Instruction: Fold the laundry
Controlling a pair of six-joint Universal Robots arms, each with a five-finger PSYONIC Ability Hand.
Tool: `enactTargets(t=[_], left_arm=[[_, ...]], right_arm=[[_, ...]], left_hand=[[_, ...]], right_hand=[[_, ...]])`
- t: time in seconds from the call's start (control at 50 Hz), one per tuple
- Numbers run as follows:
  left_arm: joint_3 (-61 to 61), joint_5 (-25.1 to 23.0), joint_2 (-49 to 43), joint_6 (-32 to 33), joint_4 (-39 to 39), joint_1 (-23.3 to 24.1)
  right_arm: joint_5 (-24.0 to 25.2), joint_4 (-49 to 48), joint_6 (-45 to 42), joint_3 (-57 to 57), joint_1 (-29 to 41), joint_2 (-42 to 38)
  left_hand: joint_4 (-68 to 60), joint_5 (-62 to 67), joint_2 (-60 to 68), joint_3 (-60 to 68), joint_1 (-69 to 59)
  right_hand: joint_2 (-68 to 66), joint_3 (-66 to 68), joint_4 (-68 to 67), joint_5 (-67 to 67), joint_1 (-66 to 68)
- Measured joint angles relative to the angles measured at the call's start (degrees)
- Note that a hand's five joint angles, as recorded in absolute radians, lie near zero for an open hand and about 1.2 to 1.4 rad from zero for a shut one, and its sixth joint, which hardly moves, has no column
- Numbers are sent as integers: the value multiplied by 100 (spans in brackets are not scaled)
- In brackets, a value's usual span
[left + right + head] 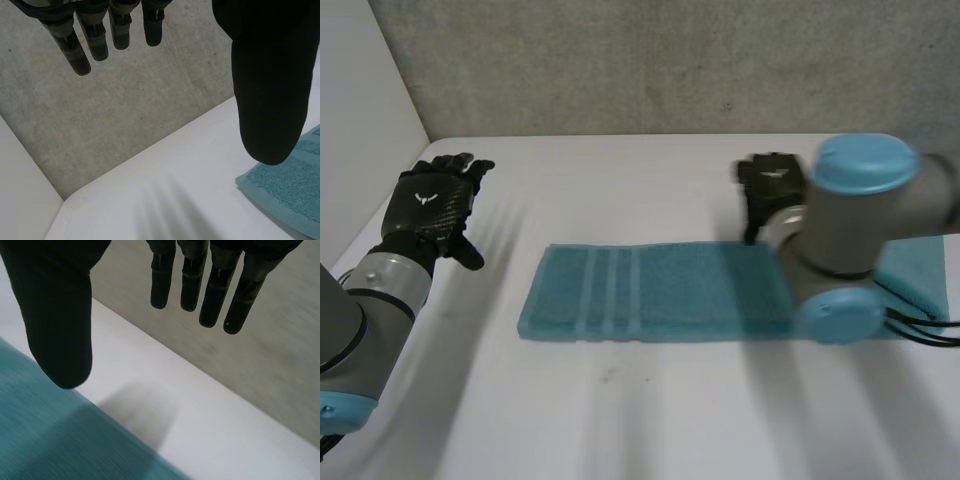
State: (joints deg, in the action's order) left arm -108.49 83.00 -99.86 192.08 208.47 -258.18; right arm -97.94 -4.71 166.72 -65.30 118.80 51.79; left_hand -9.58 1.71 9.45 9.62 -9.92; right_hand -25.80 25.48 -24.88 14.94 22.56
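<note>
A teal towel [655, 292] lies folded into a long strip across the middle of the table, with woven stripes near its left end. My left hand [430, 205] hovers left of the towel, apart from it, fingers [90, 42] straight and empty; a towel corner [290, 192] lies beyond its thumb. My right hand [770, 185] is just behind the towel's far edge, partly hidden by its own arm. Its fingers [210, 285] are spread and straight above the table, and the towel [55, 440] lies below its thumb, with nothing held.
The white table [640, 420] meets a grey concrete wall [650, 60] at the back and a white panel [360, 90] at the left. My right arm [850, 230] covers the towel's right part.
</note>
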Motion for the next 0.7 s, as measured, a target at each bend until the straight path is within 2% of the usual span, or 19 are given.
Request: enactTargets(t=[0.04, 0.08, 0.14, 0.3, 0.44, 0.7], left_arm=[[-2, 2, -13, 2, 0, 5], [-3, 3, -18, 3, 0, 7], [-18, 8, -28, 4, -2, 12], [-69, 0, -27, 5, 0, 34], [-78, -9, -37, 5, 1, 48], [-78, -12, -80, 5, 1, 49]], right_arm=[[-1, 22, 180, -347, -467, 198], [7, 24, 250, -453, -606, 245], [164, 26, 730, -1047, -1374, 444], [631, -39, 1093, -1733, -2290, 559], [855, -230, 1090, -1987, -2648, 511], [893, -838, 1089, -1949, -2763, 277]], left_hand=[[0, 0, 0, 0, 0], [0, 0, 0, 0, 0], [0, 0, -1, 0, 0], [0, -1, -1, 0, 0], [0, 0, -1, 0, 0], [0, 0, -1, 0, 0]], right_hand=[[0, 0, 0, 0, 0], [0, 0, 0, 0, 0], [0, 1, -14, 6, 0], [-369, 401, -472, 386, 248], [-582, 626, -676, 573, 427], [-1182, 1263, -1312, 1186, 977]])
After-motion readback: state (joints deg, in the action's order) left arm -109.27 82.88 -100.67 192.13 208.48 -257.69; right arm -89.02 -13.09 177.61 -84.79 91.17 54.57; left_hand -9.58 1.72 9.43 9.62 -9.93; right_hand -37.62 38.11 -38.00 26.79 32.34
